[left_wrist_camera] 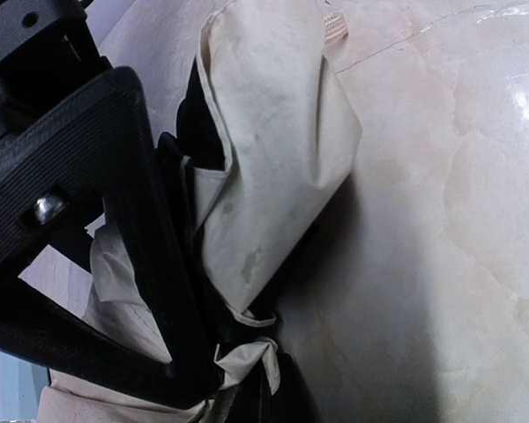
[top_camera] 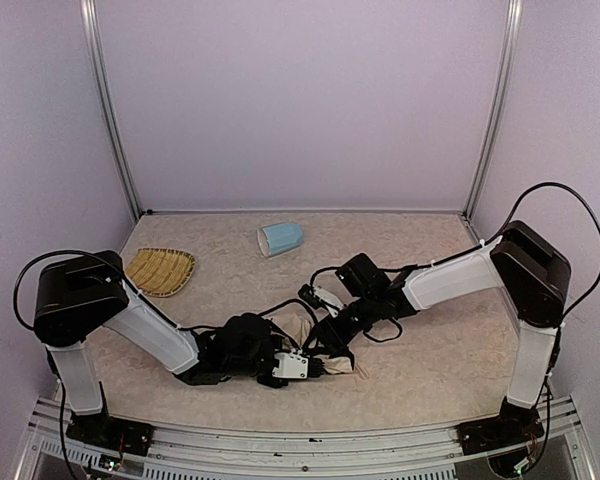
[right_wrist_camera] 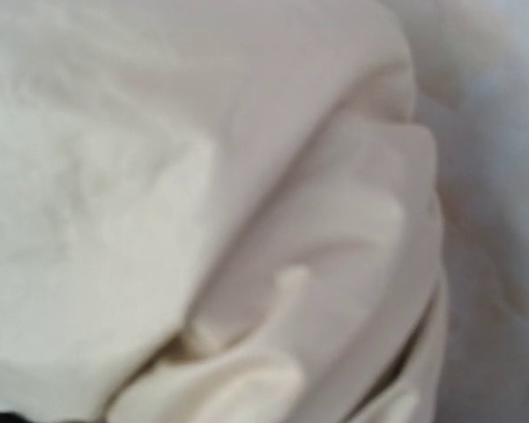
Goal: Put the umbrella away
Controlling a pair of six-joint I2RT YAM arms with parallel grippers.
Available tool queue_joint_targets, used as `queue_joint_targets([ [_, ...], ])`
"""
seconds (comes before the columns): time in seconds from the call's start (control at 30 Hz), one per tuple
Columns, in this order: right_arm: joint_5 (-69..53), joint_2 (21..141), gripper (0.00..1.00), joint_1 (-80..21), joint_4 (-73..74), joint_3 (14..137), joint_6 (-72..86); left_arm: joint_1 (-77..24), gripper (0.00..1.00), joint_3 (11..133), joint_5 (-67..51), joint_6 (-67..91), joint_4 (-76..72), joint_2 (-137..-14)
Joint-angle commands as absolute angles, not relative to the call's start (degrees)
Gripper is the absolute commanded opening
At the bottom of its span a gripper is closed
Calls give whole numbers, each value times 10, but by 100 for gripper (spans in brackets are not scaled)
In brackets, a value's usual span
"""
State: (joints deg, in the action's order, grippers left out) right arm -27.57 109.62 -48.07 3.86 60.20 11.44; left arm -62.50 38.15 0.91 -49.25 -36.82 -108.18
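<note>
Holds umbrella [left_wrist_camera: 273,132] clamped in fully closed left gripper [top_camera: 318,368], right gripper [top_camera: 332,338] nosing in just beyond, jaws partly open.

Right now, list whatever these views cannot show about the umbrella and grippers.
Right wrist view: blurred umbrella fills the frame, hiding the right gripper.
Left wrist view: fingers cover whether left gripper pinches fabric.
</note>
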Motion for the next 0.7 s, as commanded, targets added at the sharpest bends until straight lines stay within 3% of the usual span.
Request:
queue_joint_targets([
  [0.0, -225, 1135, 50, -488, 80, 595, 104, -619, 0, 371, 25, -486, -380, -1068],
  [0.07, -216, 1134, 33, -487, 81, 594, 101, -620, 0, 366, 33, -483, -382, -1062],
  [0.2, -215, 1126, 13, -487, 80, 596, 94, -622, 1, 344, 66, -469, -405, -1038],
  [0.27, -220, 1124, 4, -485, 76, 596, 93, -628, 10, 328, 90, -459, -420, -1020],
  [0.37, -239, 1115, 0, -482, 58, 593, 87, -643, 46, 311, 121, -438, -415, -986],
  [0.43, -245, 1104, 0, -479, 51, 594, 78, -652, 58, 303, 123, -414, -393, -950],
  [0.53, -246, 1086, 0, -477, 47, 597, 55, -649, 67, 293, 86, -361, -339, -894],
  [0.67, -254, 1055, 0, -478, 22, 594, 23, -621, 64, 273, 9, -270, -321, -824],
])
